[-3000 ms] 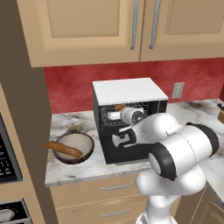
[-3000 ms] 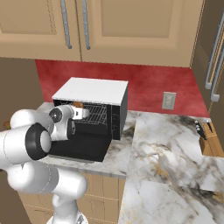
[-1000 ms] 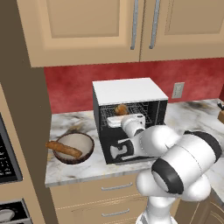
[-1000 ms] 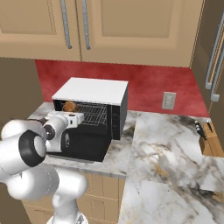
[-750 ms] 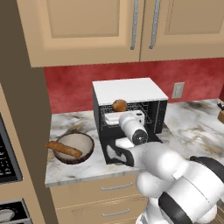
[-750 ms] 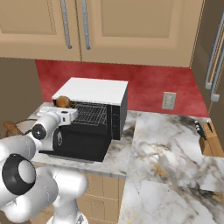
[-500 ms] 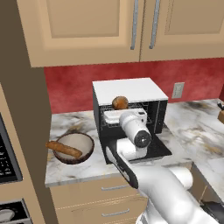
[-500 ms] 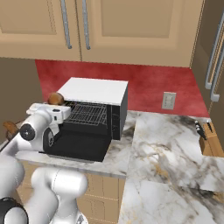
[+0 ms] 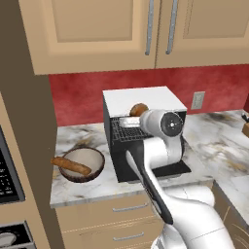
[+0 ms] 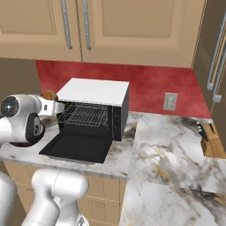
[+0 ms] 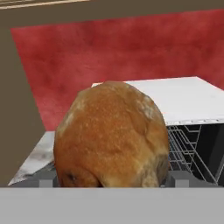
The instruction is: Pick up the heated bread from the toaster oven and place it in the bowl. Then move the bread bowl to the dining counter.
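The gripper (image 9: 132, 115) is clamped around the heated bread (image 11: 111, 138), which bulges up between the fingers and hides the tips themselves; from behind, the golden lump peeks over the hand (image 9: 139, 109). Half a second ago the hand was lower, right at the oven mouth; a second ago the bun was only just leaving the rack. Now it is clear of the toaster oven (image 9: 146, 100), held up beside the front left corner of the white top, the door (image 10: 77, 147) hanging open below with bare racks. So the pick is done, I'd say, and the carry has begun. The bowl (image 9: 80, 165) waits well to the left, near the counter's front edge, with a baguette (image 9: 70, 165) lying across it.
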You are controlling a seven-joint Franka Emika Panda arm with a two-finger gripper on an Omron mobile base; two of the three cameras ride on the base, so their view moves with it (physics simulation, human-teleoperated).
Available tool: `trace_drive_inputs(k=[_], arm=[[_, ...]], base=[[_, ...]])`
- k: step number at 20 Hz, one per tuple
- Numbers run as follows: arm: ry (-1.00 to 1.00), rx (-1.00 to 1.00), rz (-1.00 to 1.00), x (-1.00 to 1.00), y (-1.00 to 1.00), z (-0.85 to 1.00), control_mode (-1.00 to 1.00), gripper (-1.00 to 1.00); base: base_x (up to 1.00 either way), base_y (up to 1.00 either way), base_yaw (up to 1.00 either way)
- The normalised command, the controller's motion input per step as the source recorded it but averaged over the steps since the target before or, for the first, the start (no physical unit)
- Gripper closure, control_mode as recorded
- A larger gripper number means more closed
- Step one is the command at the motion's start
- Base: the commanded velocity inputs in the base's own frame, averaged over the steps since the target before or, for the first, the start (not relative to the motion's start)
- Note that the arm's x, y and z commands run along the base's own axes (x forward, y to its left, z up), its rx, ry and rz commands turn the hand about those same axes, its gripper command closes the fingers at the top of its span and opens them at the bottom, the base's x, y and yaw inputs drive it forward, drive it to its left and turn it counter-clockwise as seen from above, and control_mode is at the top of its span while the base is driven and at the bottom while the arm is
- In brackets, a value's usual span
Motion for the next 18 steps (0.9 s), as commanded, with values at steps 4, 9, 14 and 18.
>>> trace_drive_inputs(k=[4, 9, 14, 18], arm=[[0.14, 0.0, 0.0, -0.03, 0.11, -0.17, -1.0, 1.0], [0.28, -0.01, 0.0, 0.02, 0.43, -0.34, -1.0, 1.0], [0.43, 0.0, 0.01, 0.02, 0.54, -0.27, -1.0, 1.0], [0.38, 0.0, 0.01, 0.09, 0.58, -0.39, -1.0, 1.0]], base=[[0.0, 0.0, 0.0], [0.0, 0.0, 0.0], [0.0, 0.0, 0.0], [0.0, 0.0, 0.0]])
